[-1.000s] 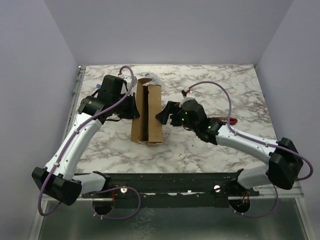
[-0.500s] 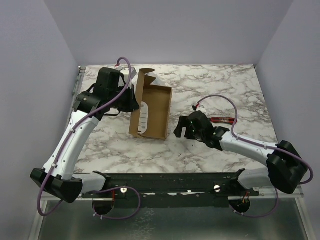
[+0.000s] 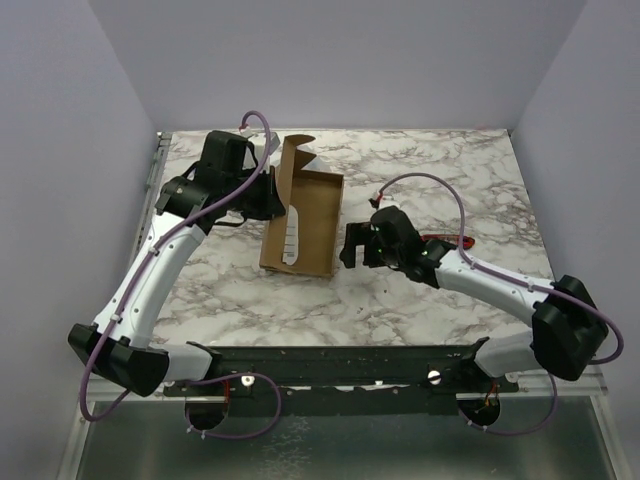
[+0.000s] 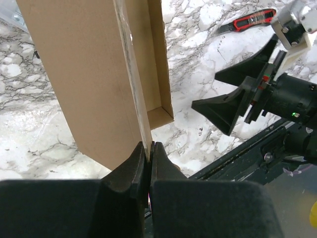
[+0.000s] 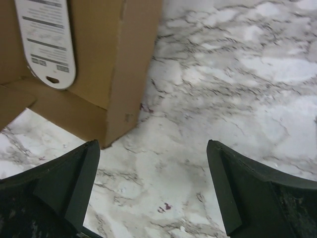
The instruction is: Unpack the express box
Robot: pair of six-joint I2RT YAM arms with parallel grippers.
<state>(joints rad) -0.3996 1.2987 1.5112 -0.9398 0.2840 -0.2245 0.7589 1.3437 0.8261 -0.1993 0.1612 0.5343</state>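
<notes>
The express box (image 3: 320, 215), a flat brown cardboard mailer, lies open at the middle left of the table. My left gripper (image 3: 274, 196) is shut on the edge of its hinged lid (image 4: 94, 74) and holds the lid up on the box's left side; in the left wrist view the fingertips (image 4: 148, 148) pinch the cardboard edge. A white printed card-like item (image 3: 291, 235) lies inside the box tray and also shows in the right wrist view (image 5: 47, 39). My right gripper (image 3: 352, 246) is open and empty, just right of the box's near right corner (image 5: 124, 74), above the bare marble (image 5: 153, 188).
A red utility knife (image 3: 447, 242) lies on the marble right of the box, partly behind the right arm; it also shows in the left wrist view (image 4: 250, 19). Grey walls enclose the table on three sides. A black rail runs along the near edge (image 3: 350, 362).
The tray has swung down to the right, away from the lid in my left gripper, baring the white item. My right gripper drew back from the box's side, then came back a little towards it.
</notes>
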